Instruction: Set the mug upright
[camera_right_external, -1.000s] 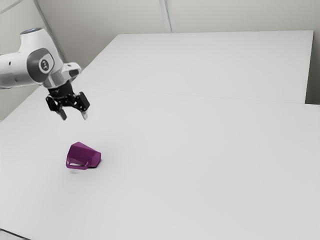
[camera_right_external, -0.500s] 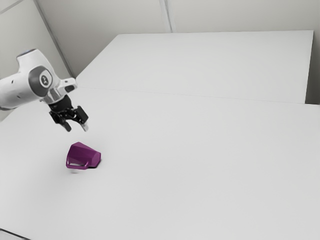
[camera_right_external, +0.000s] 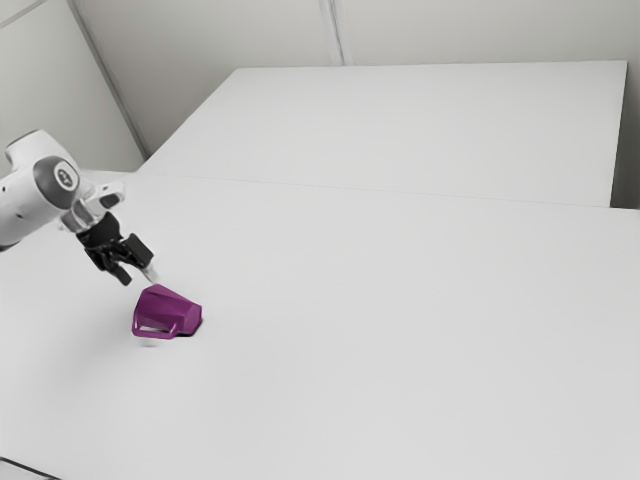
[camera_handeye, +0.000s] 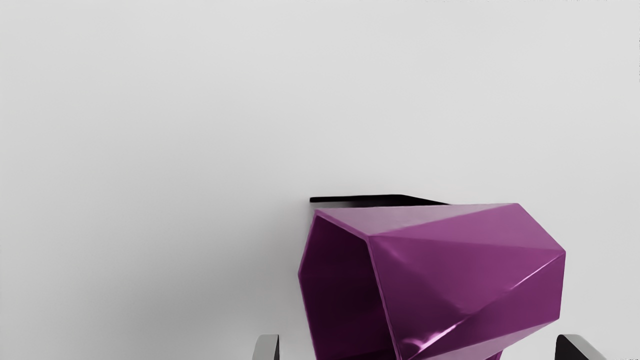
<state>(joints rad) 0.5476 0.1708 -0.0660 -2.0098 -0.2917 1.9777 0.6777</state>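
Across the exterior view, desk (camera_right_external: 400, 330): broad, white, a faint line crossing it.
Room: pale gray wall (camera_right_external: 230, 30) behind, a narrow upright strip (camera_right_external: 336, 32) on it.
Mug (camera_right_external: 172, 312): purple, on its side on the desk.
Pincer (camera_right_external: 138, 280): spread, near the mug.
Wrist view, mug: between wide-set fingertips (camera_handeye: 267, 348), hollow mouth toward one.
Desk: smooth, softly shaded beside the mouth.
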